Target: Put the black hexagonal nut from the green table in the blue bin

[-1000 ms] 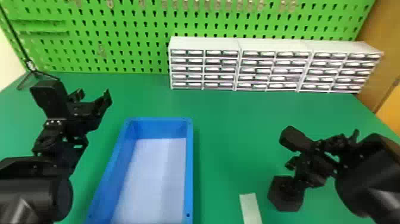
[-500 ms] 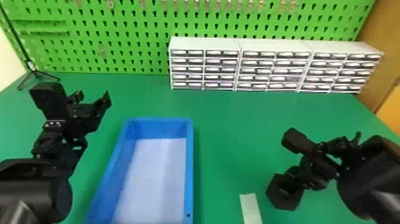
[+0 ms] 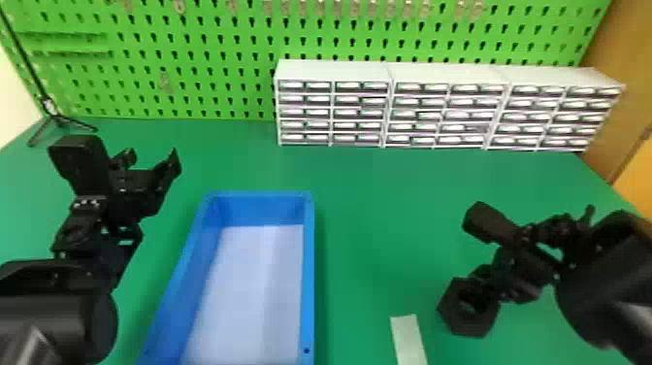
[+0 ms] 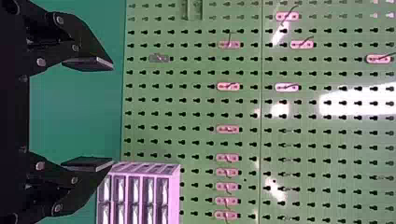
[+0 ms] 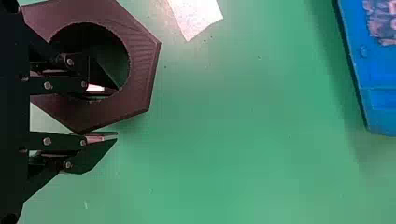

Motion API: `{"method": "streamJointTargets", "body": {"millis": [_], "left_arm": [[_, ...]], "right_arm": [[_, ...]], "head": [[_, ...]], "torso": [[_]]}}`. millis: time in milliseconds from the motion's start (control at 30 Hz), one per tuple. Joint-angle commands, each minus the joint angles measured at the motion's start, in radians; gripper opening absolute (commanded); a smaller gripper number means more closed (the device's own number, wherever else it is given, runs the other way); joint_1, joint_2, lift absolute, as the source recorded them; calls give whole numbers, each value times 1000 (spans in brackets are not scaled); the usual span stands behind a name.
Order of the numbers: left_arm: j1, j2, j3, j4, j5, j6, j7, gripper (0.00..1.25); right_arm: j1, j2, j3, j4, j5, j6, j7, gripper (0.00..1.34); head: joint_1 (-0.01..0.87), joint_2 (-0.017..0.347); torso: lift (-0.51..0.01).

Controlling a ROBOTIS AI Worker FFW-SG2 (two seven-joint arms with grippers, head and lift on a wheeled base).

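The black hexagonal nut is at the right of the head view, tilted, with my right gripper shut on its wall. In the right wrist view my right gripper has one finger through the hole of the nut and the other along its outer side. The blue bin lies to the left of the nut, with a pale bottom. Left of the bin, my left gripper is parked over the table; in the left wrist view the left gripper is open, holding nothing.
A pale strip lies on the green table between bin and nut. White drawer units stand at the back before a green pegboard. A small black tripod stand is at the far left.
The nut has tipped and shifted slightly upward in the head view together with my right gripper, which has drawn a little to the right. The left arm is unchanged.
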Motion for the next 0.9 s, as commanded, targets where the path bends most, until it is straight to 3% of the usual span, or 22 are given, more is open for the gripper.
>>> {"method": "streamJointTargets", "body": {"millis": [0,333,500,700,867], "left_arm": [[0,0,-1,0,0,0,0,727],[-1,0,-1,0,0,0,1,724],[-3,0,-2,0,-2,0,1,724],[-6,0,-2,0,-3,0,1,724],[-11,0,-4,0,-5,0,1,719]], "right_arm": [[-30,-22,-5,-22,-5,21,15,350],[-116,-60,15,-43,-86,64,35,350],[-162,-61,27,-66,-124,84,35,350],[-236,-40,75,-118,-152,124,35,350],[-302,8,124,-146,-178,133,24,350]], "head": [[686,28],[686,28],[686,28],[686,28],[686,28]], "torso": [[-96],[-96],[-96],[-96],[-96]]}}
